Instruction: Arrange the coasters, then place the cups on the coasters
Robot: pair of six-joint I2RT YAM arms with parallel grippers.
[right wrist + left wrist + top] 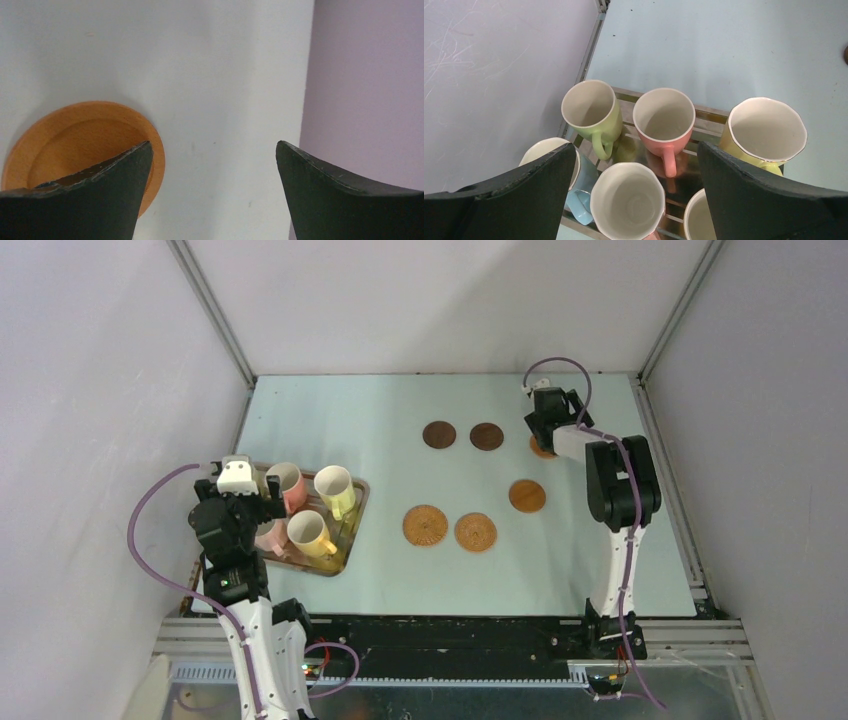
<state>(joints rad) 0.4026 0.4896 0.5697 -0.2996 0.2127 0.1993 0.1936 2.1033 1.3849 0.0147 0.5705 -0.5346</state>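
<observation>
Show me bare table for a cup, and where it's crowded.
Free: the table strip between the tray and the woven coasters, and the far stretch left of the dark brown coasters. Crowded: the tray, packed with cups.

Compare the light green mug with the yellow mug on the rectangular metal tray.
The light green mug's outside is green, the yellow mug's yellow. The green mug's rim is smoothly round, the yellow mug's faceted with a thin dark edge. In the left wrist view the green mug stands left of a salmon pink mug, the yellow mug right of it. Both stand upright, empty, white inside, on the metal tray.
</observation>
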